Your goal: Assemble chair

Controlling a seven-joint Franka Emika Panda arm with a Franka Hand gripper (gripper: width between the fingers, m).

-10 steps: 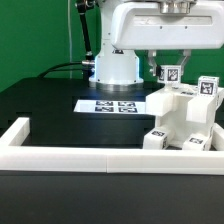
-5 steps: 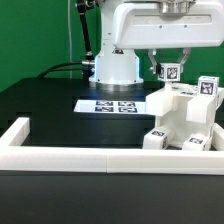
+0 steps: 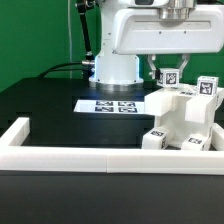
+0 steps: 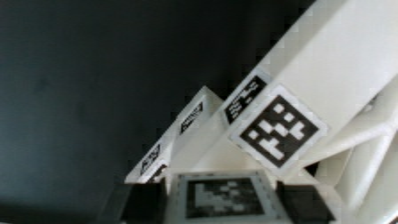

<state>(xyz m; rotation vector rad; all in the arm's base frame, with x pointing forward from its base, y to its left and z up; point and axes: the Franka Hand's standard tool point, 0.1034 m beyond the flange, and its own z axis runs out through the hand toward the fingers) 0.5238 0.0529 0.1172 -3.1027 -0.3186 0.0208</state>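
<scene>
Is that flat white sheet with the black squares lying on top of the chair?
No, the marker board lies flat on the black table, beside the chair on the exterior view's left.

Even, bright overhead light in the exterior view; soft, dim, blurred wrist view.

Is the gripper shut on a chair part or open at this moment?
Shut on a small tagged part: the gripper has a finger on each side of it, above the chair assembly.

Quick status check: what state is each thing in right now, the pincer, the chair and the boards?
pincer: shut on tagged part, above the chair
tagged part: held off the table
chair: partly built, standing against the border rail
border rail: lying flat along the table edge
marker board: flat on the table
</scene>
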